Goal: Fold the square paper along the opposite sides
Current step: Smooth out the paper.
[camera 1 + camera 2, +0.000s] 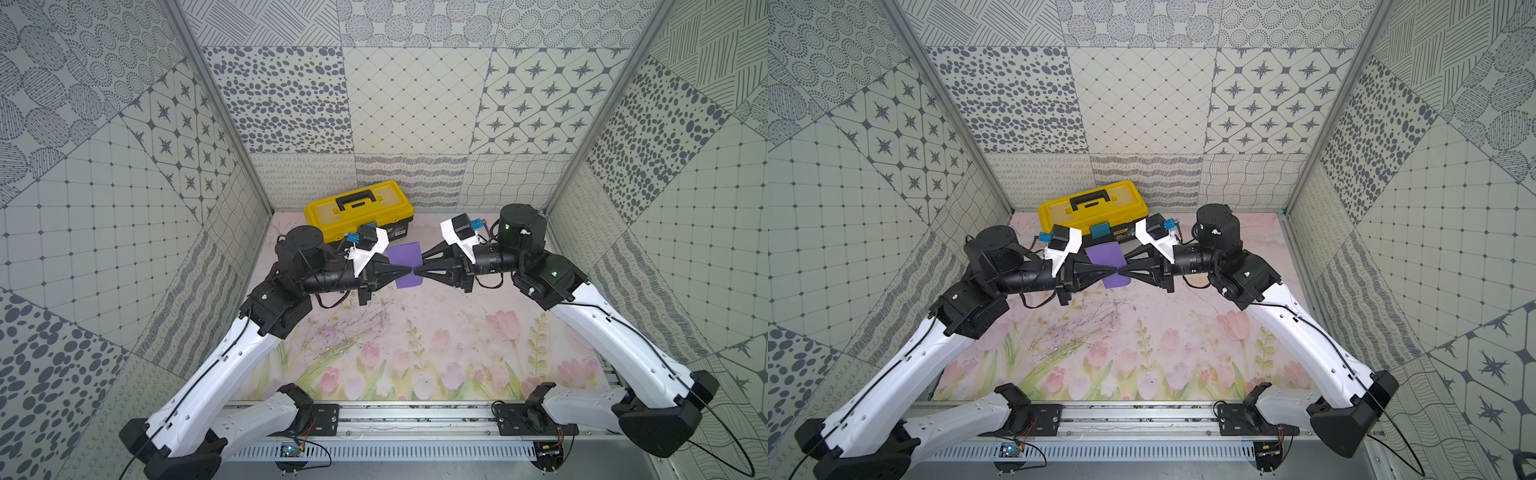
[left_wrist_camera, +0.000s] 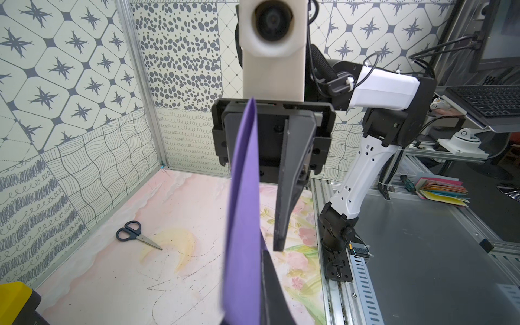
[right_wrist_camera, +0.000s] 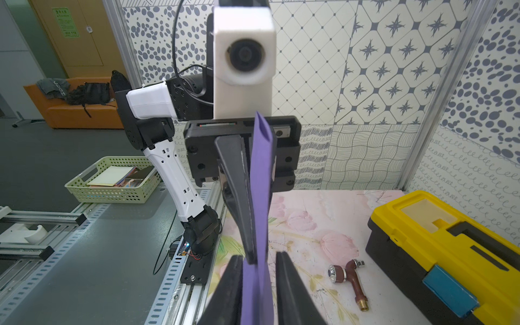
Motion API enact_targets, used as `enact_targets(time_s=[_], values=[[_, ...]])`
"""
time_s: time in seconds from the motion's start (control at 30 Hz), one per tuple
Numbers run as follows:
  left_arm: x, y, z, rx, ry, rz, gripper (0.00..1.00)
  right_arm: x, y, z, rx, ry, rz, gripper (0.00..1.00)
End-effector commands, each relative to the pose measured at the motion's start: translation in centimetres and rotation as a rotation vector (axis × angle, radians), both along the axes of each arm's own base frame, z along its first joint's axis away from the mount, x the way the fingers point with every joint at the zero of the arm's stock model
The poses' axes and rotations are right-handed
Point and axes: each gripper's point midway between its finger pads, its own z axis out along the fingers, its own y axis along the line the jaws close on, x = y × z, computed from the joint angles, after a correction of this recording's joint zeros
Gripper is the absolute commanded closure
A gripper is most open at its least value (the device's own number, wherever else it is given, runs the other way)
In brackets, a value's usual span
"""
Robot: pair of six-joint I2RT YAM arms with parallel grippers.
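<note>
The square paper point(image 1: 405, 259) is purple and folded in two, and it hangs in the air in front of the yellow toolbox in both top views point(image 1: 1105, 255). My left gripper point(image 1: 409, 271) is shut on the paper's edge; in the left wrist view the paper point(image 2: 243, 225) lies against one black finger point(image 2: 271, 284) and hides the other. My right gripper point(image 1: 417, 271) meets it tip to tip from the other side. In the right wrist view the right gripper point(image 3: 259, 261) stands open, with the paper point(image 3: 261, 183) between its fingers and a gap beside it.
A yellow toolbox point(image 1: 359, 210) stands at the back of the flowered mat, just behind the paper. Scissors with dark blue handles point(image 2: 135, 233) lie near the right back corner. A brown tap fitting point(image 3: 351, 281) lies next to the toolbox point(image 3: 444, 247). A green basket point(image 3: 112, 180) sits off the table.
</note>
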Motion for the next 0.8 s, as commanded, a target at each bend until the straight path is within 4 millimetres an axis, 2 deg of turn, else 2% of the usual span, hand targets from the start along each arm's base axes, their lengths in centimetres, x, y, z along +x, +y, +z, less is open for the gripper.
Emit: enact_targets(time_s=[0.0,0.03,0.07,0.1,0.13,0.37,0.4,0.43,0.47,0.5,0.7,0.73,0.77], values=[[-0.8,0.2,1.9,-0.042,-0.037,-0.019,1.0,-0.2,-0.1,0.1,0.014,-0.023,0.008,0.72],[-0.9,0.3,2.0,-0.045,-0.042,-0.017,1.0,-0.3,-0.1,0.0,0.012,-0.022,0.013,0.73],[-1.0,0.3,2.1,-0.047,-0.044,-0.018,1.0,-0.3,-0.1,-0.1,0.011,-0.021,0.015,0.81],[-1.0,0.3,2.1,-0.047,-0.045,-0.017,1.0,-0.3,-0.1,-0.1,0.011,-0.02,0.014,0.95],[-1.1,0.3,2.1,-0.047,-0.045,-0.018,1.0,-0.2,-0.1,-0.2,0.009,-0.018,0.01,1.0],[-0.7,0.3,2.1,-0.045,-0.045,-0.006,1.0,-0.8,-0.4,-0.1,0.016,-0.026,0.02,1.0],[-0.7,0.3,2.2,-0.045,-0.047,-0.006,1.0,-0.8,-0.4,-0.3,0.013,-0.025,0.02,0.88],[-0.7,0.3,2.2,-0.045,-0.046,-0.006,1.0,-0.8,-0.4,-0.4,0.012,-0.026,0.022,0.81],[-0.7,0.3,2.2,-0.046,-0.046,-0.006,1.0,-0.7,-0.4,-0.6,0.009,-0.021,0.022,0.83],[-0.7,0.3,2.3,-0.046,-0.047,-0.006,1.0,-0.6,-0.3,-0.8,0.007,-0.015,0.016,0.98],[-0.8,0.4,2.4,-0.044,-0.049,-0.004,1.0,-0.4,-0.3,-1.2,0.008,-0.007,0.005,1.0],[-0.7,0.4,2.4,-0.044,-0.05,-0.002,1.0,-0.4,-0.3,-1.3,0.007,-0.009,0.002,0.92],[-0.7,0.3,2.4,-0.044,-0.051,-0.003,1.0,-0.4,-0.3,-1.4,0.006,-0.009,0.002,0.75]])
